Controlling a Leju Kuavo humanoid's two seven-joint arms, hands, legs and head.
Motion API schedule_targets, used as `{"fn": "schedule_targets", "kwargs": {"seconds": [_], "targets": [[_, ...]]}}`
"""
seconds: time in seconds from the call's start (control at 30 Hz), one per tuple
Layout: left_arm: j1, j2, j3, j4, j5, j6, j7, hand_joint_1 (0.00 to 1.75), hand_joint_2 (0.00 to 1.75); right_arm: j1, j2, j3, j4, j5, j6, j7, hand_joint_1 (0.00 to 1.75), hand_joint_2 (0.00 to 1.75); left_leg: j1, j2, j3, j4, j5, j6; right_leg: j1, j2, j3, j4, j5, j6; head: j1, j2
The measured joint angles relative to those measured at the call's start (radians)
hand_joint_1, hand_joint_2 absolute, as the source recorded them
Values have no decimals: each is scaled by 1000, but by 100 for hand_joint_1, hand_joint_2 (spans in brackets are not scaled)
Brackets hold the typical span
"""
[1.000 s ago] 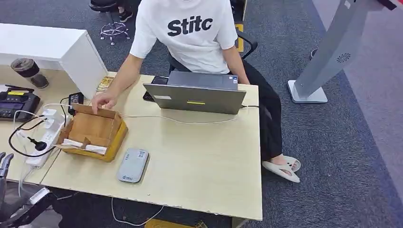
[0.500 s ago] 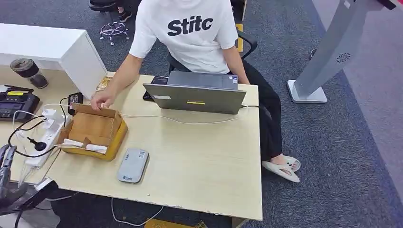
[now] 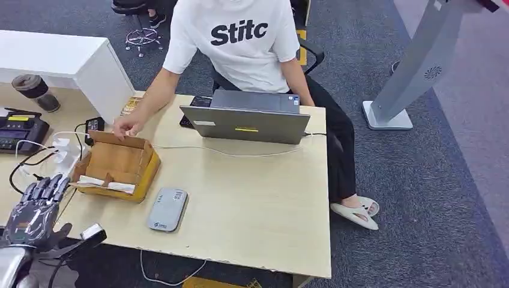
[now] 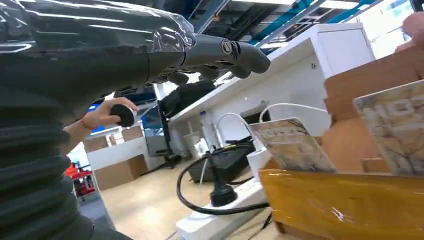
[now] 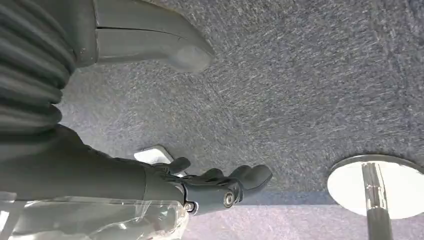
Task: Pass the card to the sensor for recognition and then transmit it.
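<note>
Cards stand upright in the box, easy pickings; my left hand hovers spread, empty; right hand hangs loose, empty.

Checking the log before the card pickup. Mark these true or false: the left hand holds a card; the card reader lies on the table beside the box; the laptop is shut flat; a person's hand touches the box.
1. The left hand holds a card: false, its fingers are spread and empty.
2. The card reader lies on the table beside the box: true.
3. The laptop is shut flat: false, it stands open.
4. A person's hand touches the box: true.
</note>
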Motion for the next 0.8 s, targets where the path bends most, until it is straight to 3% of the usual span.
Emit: {"fn": "schedule_targets", "kwargs": {"seconds": [0.4,0.8], "targets": [[-89,44,-228,-11,-50,-3,56,0,175,-7,-10,1,17,3,-3,2,0,175,0,0,0,0,0,0,0,0,1,0,1,-1,0,0],[-173,52,-294,35,-45,-4,94,0,175,-11,-19,4,35,19,-9,2,0,175,0,0,0,0,0,0,0,0,0,0,1,-1,0,0]]}}
